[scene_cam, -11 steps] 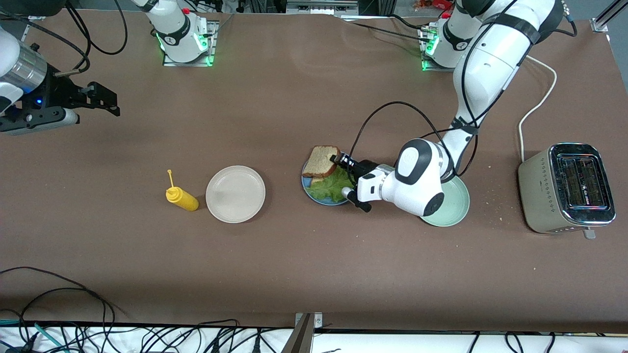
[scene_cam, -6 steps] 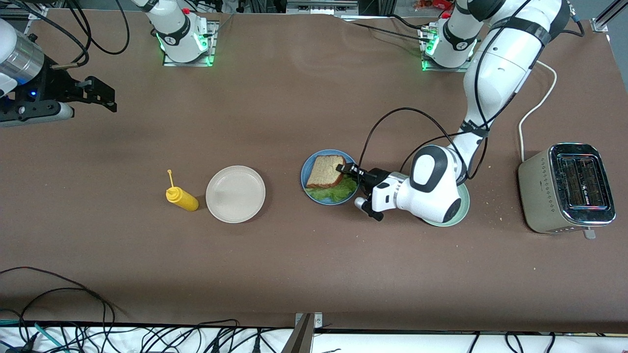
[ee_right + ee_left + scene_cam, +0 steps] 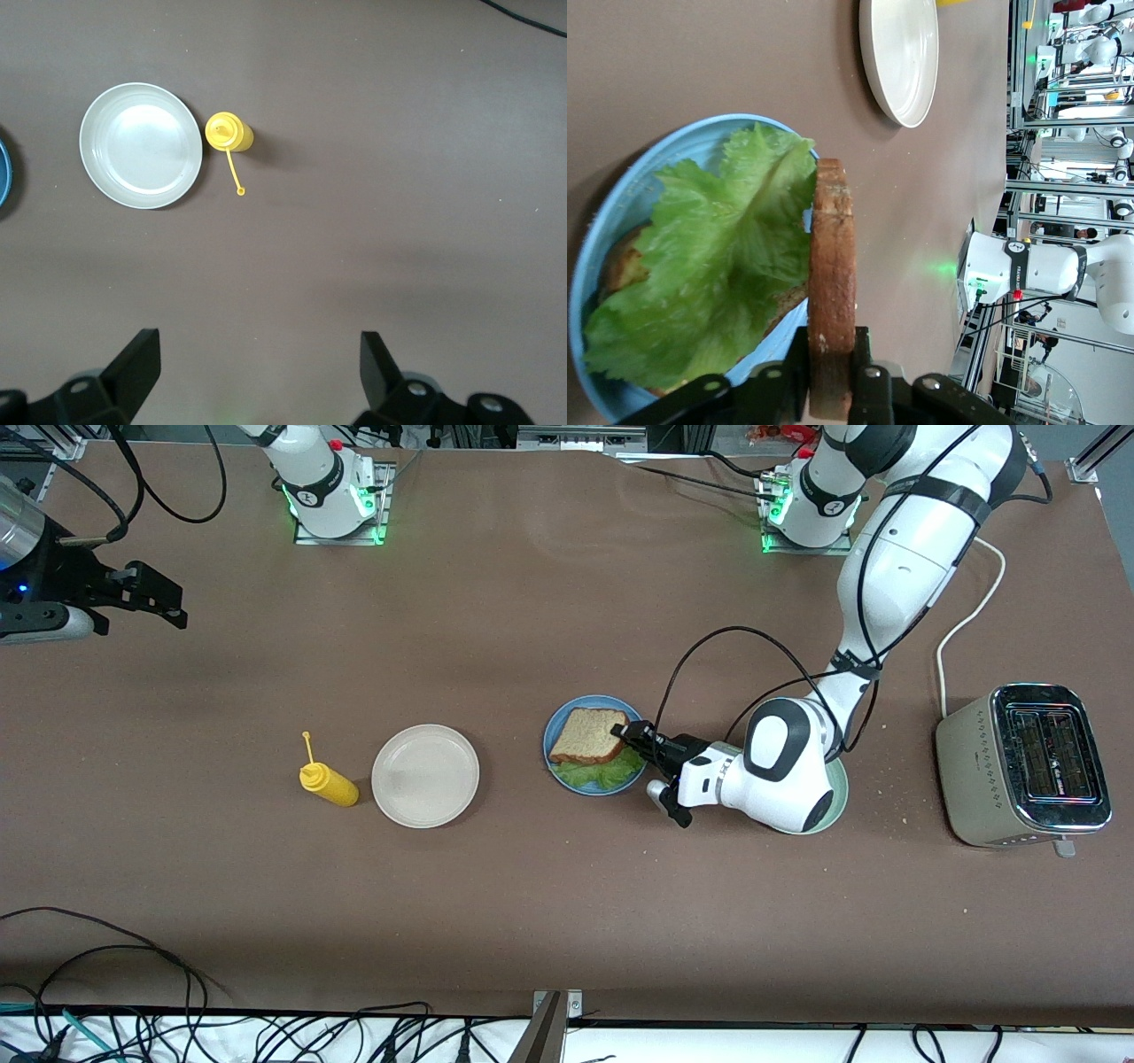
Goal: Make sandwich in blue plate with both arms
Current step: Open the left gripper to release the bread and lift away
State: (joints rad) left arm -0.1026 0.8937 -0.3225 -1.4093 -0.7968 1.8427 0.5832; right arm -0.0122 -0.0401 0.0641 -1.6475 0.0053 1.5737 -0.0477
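Gripping the edge of the top bread slice (image 3: 832,292), the left gripper (image 3: 631,734) sits low at the blue plate (image 3: 556,731), at the side toward the left arm's end of the table; its fingers (image 3: 866,382) stand narrowly apart with the crust between them, though whether they press it or have just slackened cannot be told; the slice lies over the ruffled lettuce leaf (image 3: 605,771), which spills out toward the front camera, and a lower slice (image 3: 622,262) peeks from under the leaf in the left wrist view; together they make the sandwich (image 3: 592,746) on the blue plate; the left arm's white wrist hangs over the pale green plate (image 3: 831,804), covering most of it; the right gripper (image 3: 152,593) waits up in the air over the right arm's end of the table, fingers (image 3: 139,358) spread wide and holding nothing; below it the right wrist view shows the beige plate (image 3: 425,776) with the yellow squeeze bottle (image 3: 328,782) just beside it, lying toward the right arm's end; a metal toaster (image 3: 1022,764) stands at the left arm's end, its white cord (image 3: 969,609) trailing toward the bases; nothing lies between the plates; the brown table (image 3: 567,921) carries a few crumbs near the toaster; black cables (image 3: 177,1027) bunch along the edge nearest the front camera.
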